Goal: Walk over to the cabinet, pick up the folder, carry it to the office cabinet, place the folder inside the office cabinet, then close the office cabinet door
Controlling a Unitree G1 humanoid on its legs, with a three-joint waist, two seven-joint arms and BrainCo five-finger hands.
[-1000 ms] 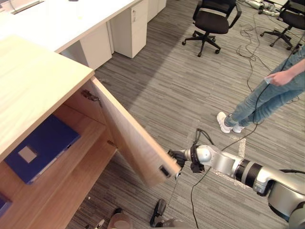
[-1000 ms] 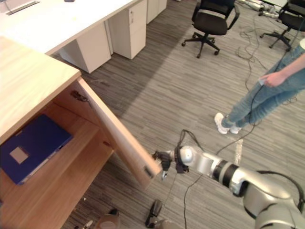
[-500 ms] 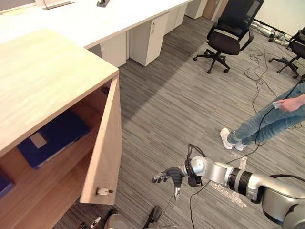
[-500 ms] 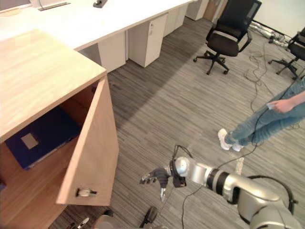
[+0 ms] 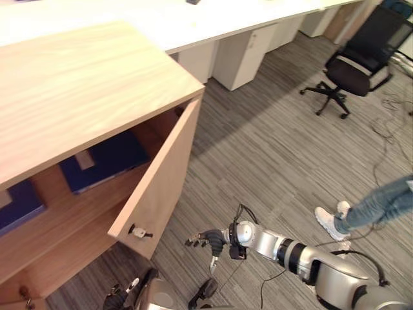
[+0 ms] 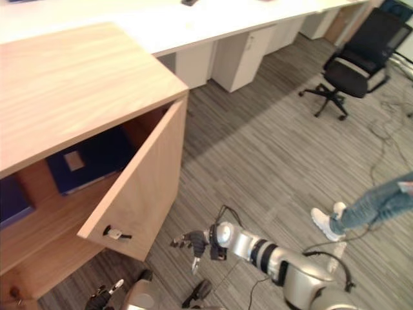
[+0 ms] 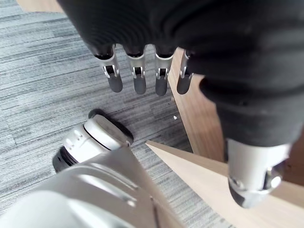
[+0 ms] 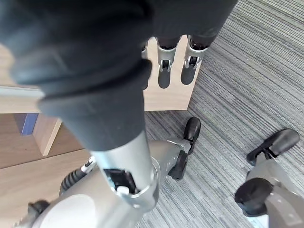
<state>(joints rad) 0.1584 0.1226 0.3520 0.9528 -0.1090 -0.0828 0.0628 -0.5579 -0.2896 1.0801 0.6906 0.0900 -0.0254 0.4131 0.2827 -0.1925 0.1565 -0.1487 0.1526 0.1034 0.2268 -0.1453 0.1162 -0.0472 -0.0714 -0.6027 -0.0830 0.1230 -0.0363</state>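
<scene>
On the shelf inside the light wooden office cabinet [image 5: 84,77] lies the dark blue folder [image 5: 106,160], while your right hand [image 5: 205,239] hangs loose-fingered and empty near its half-open door [image 5: 161,187], your left hand [image 7: 139,80] straight-fingered and empty too.

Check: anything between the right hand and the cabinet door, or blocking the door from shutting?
Nothing visible between right hand and door, just bare carpet. The folder lies back on the shelf, off the door's path. The left hand hangs low by the cabinet front; unclear if it clears the swing.
</scene>
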